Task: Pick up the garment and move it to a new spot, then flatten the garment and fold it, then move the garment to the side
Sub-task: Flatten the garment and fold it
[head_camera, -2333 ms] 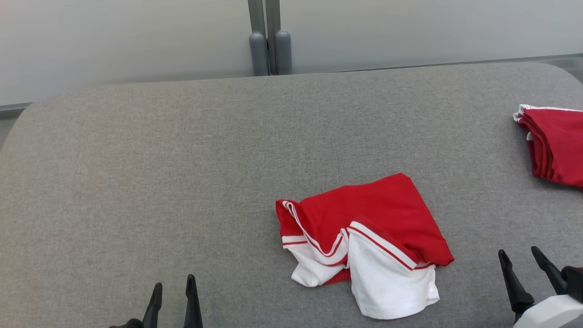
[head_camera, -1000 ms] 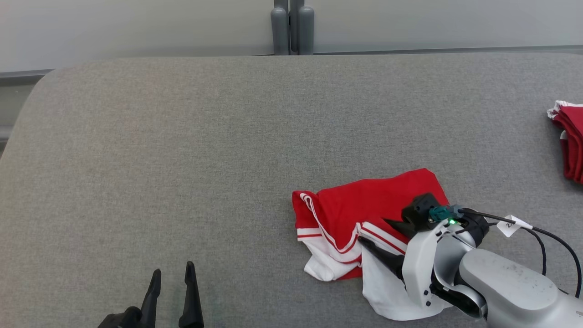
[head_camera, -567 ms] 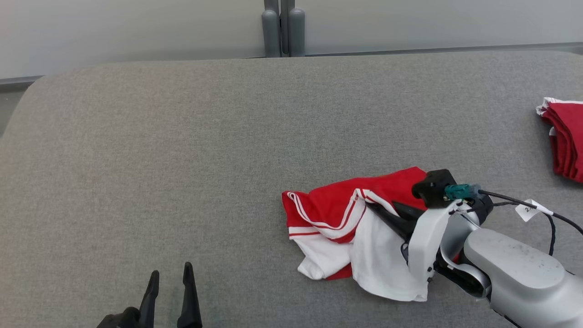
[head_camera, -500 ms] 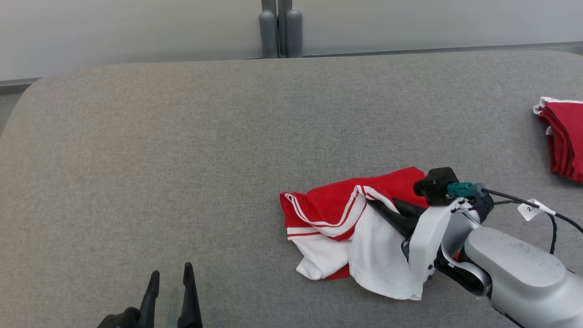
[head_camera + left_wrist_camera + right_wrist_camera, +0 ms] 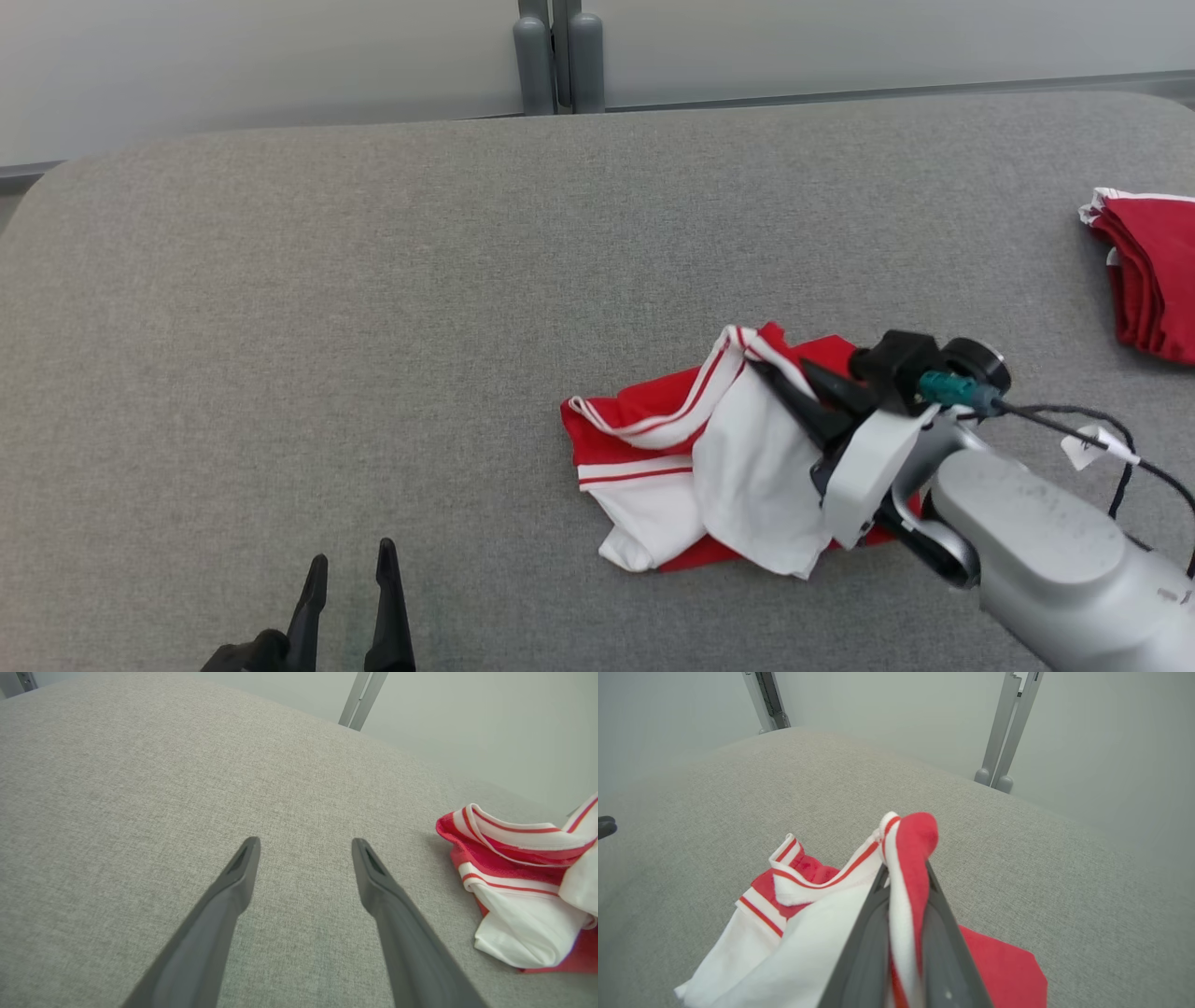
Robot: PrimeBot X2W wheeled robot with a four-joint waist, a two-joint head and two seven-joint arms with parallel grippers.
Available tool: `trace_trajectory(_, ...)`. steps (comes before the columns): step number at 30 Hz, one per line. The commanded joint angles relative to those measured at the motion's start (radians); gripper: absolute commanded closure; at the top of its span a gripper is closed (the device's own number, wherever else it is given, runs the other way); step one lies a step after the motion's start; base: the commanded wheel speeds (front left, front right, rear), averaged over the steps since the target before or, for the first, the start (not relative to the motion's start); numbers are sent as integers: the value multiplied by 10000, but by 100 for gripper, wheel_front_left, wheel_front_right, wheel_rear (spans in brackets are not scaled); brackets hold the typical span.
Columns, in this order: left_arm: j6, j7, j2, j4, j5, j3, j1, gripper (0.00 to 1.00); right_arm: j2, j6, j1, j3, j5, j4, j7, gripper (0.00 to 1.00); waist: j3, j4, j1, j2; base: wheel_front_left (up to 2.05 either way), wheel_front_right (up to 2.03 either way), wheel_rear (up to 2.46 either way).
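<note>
The garment is a crumpled red and white piece with striped trim, lying right of centre on the grey padded table. My right gripper is shut on a fold of its striped edge and holds that part raised above the rest. In the right wrist view the pinched red and white fold stands up between the two fingers, and the remaining cloth hangs down to the left. My left gripper is open at the table's near edge, well left of the garment. The left wrist view has the garment at its right.
A folded stack of red garments lies at the table's far right edge. A grey post stands behind the table against a pale wall. Bare grey padding spreads across the left and the back of the table.
My right gripper came in from the lower right, closed on the garment's striped edge and lifted it up and back. The cloth bunched up and shifted slightly left. The head view shifted too.
</note>
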Motion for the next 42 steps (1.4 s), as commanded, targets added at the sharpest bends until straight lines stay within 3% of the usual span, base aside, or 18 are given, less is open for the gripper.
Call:
trace_trajectory(1, -27, -24, 24, -21, 54, 10, -77, 0, 175, -12, 388, -46, -205, -106, -89, 100, 13, -1, 0, 0, 0, 0, 0)
trace_trajectory(5, -46, -24, 24, 8, 84, 10, -60, 0, 519, -12, 1153, 280, -259, -740, -146, 100, 30, 1, 0, 0, 0, 0, 0)
trace_trajectory(13, -86, -24, 26, 81, 165, 104, -42, 0, 397, -12, 2087, 1438, 303, -1690, -153, 100, -12, -42, 0, 0, 0, 0, 0)
trace_trajectory(25, -105, -24, 26, 174, 164, 45, -45, 0, 683, -12, 1925, 2382, 397, -442, -155, 100, -83, 4, 0, 0, 0, 0, 0)
trace_trajectory(27, -105, -24, 26, 186, 135, 53, -24, 0, 765, -12, 1847, 2542, 406, -206, -155, 91, -70, 32, 0, 0, 0, 0, 0)
trace_trajectory(30, -105, -24, 26, 223, 112, 52, -53, 0, 893, -12, 1796, 2765, 395, 181, -153, 66, -56, 75, 0, 0, 0, 0, 0)
trace_trajectory(32, -87, -24, 26, 237, 84, 43, -78, 0, 966, -12, 1759, 2892, 362, 435, -148, 32, -66, 102, 0, 0, 0, 0, 0)
trace_trajectory(33, -79, -24, 26, 238, 70, 41, -81, 0, 998, -12, 1755, 2946, 334, 516, -132, 0, -76, 111, 0, 0, 0, 0, 0)
trace_trajectory(42, -28, -24, 26, 207, 31, 180, 227, 0, 956, -12, 2144, 3282, 447, 397, -143, 0, -399, 25, 0, 0, 0, 0, 0)
